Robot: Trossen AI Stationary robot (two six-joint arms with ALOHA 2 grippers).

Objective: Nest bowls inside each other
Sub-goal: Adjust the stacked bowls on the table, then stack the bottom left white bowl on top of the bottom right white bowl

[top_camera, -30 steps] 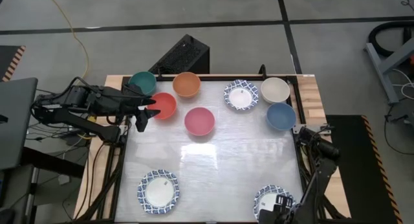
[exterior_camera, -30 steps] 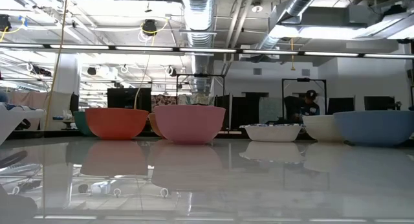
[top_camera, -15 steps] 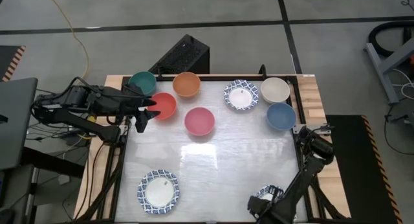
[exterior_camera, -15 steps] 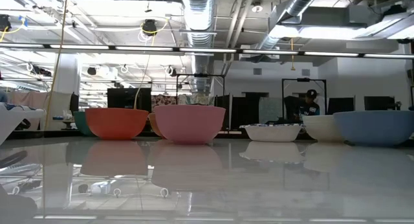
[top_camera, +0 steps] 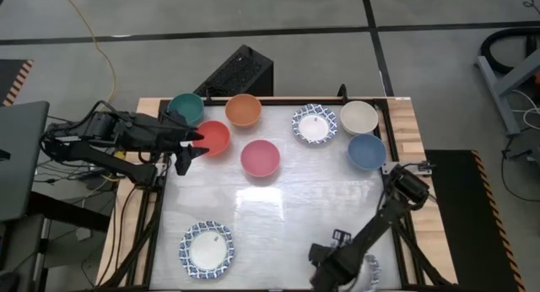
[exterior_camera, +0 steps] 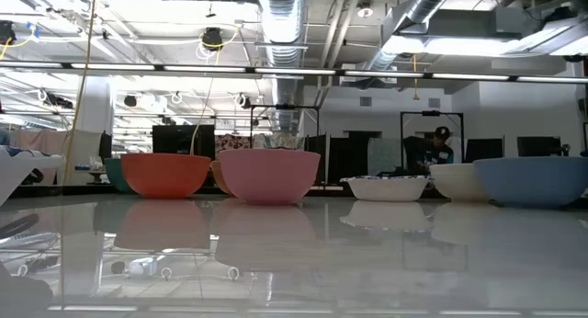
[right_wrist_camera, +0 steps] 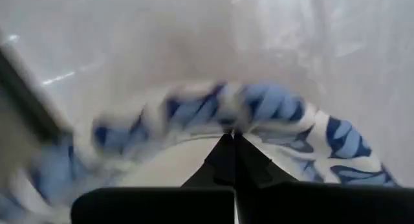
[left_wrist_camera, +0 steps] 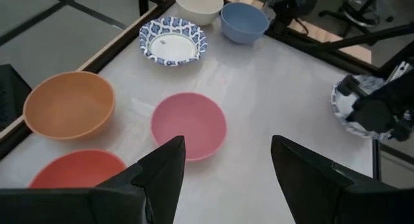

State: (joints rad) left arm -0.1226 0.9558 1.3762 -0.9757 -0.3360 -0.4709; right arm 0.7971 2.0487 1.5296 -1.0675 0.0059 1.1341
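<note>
One patterned bowl (right_wrist_camera: 272, 114) rim-up in right claw (right_wrist_camera: 233, 141).

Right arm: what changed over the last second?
The right pincer swung in along the near edge and shut on the rim of the patterned bowl at the near right corner. The left pincer, open by the red bowl, and the other bowls stayed put.

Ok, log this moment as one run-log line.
stage: first pickup | right gripper: shut on patterned bowl rim, near table edge | left gripper: open, waiting by red bowl | nested: none
</note>
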